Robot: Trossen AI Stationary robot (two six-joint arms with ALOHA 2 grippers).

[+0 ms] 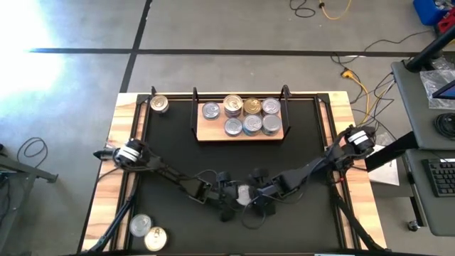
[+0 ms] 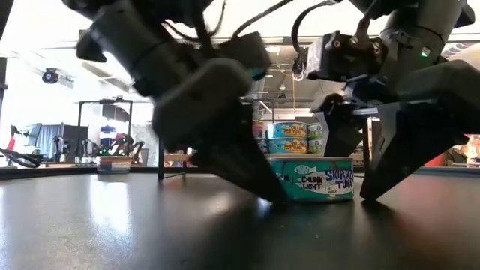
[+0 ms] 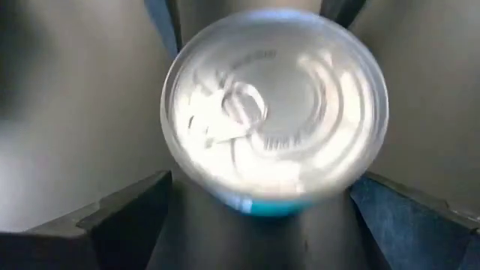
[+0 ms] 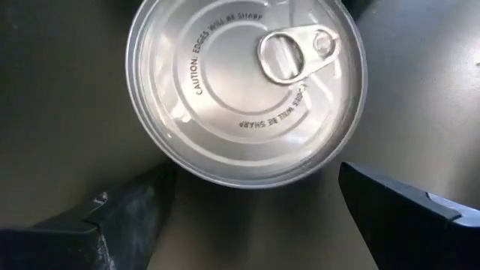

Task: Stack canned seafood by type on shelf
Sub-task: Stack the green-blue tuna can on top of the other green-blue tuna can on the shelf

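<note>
You have both arms meeting at the lower centre of the high view, over one teal-labelled tin (image 1: 244,194) that stands upright on the black counter (image 1: 170,142), well apart from the shelf (image 1: 240,132) at the upper centre, where seven tins (image 1: 242,116) already sit in two rows. One gold-lidded tin (image 1: 159,104) stands alone at the upper left of the counter, and two more tins (image 1: 148,232) wait at the lower left.

Expect the tin to be stiff, compact and fairly dense for its size, with a smooth metal wall and a slick lid carrying a pull tab (image 4: 296,51). Take it across the round side wall, low on the label, with the fingers on opposite sides; leave the tab alone, and do not pinch the rim, where a finger would likely slide off.

Your left end effector (image 1: 226,193) comes in from the left of the tin, elbow bent low over the counter, fingers spread wide and pointing down; in the low view one finger tip rests at the tin's left foot, and I judge it released, not carrying. Your right end effector (image 1: 261,193) mirrors it from the right, also spread, fingers straddling the tin without clamping it, tips down at the counter.
</note>
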